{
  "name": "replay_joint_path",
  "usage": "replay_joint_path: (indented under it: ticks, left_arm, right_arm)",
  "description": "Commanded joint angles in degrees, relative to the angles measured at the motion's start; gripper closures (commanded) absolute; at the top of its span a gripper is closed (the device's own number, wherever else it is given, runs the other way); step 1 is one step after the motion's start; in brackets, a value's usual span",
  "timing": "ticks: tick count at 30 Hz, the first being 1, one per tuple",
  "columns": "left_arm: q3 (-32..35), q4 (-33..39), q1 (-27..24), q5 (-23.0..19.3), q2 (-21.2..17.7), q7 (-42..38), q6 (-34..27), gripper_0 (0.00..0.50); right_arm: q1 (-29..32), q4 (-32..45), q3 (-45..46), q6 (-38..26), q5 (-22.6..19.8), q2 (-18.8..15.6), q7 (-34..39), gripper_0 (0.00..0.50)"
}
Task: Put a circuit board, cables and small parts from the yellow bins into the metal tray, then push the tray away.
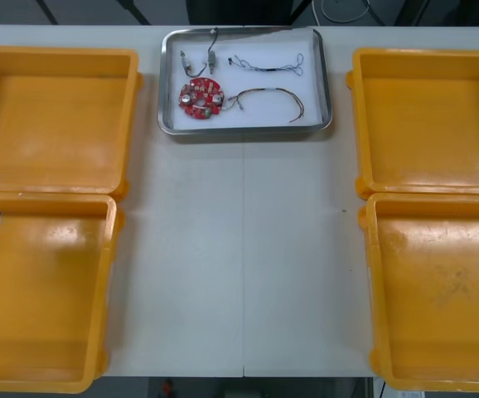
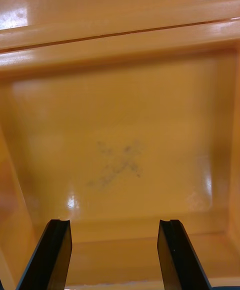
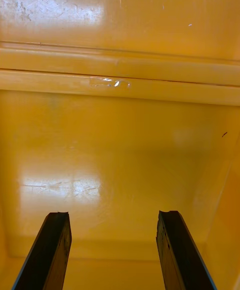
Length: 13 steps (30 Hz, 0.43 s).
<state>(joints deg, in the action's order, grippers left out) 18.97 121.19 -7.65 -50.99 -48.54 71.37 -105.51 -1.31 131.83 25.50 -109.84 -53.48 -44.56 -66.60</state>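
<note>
Metal tray (image 1: 327, 83): loaded, far-centre, long axis crosswise, fwd betw. my arms. L gripper (image 3: 114, 215), R gripper (image 2: 114, 221): jaws wide, empty, over near yellow bins (image 1: 49, 290).

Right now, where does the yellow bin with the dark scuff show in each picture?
Front view: scuffed bin, nearest on the robot's right, scuff on its floor.
Right wrist view: the same bin's floor, beyond the open right tool.
Left wrist view: another bin, beyond the open left tool.
Shared landmark: the scuff.

Left claw (image 3: 114, 250) fingers spread above bare orange bin floor (image 3: 120, 160).
</note>
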Motion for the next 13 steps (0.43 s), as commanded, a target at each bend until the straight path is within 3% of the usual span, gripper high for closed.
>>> replay_joint_path:
  ticks: [1, 13]
  left_arm:
    - [1.6, 1.6, 1.1, -0.4, -2.5, 4.6, 0.5, 0.0]
    - [1.6, 1.6, 1.1, -0.4, -2.5, 4.6, 0.5, 0.0]
  right_arm:
    - [-1.1, 0.7, 0.2, -0.2, -0.4, -2.3, -3.4, 0.003]
    - [-1.1, 0.7, 0.2, -0.2, -0.4, -2.3, -3.4, 0.004]
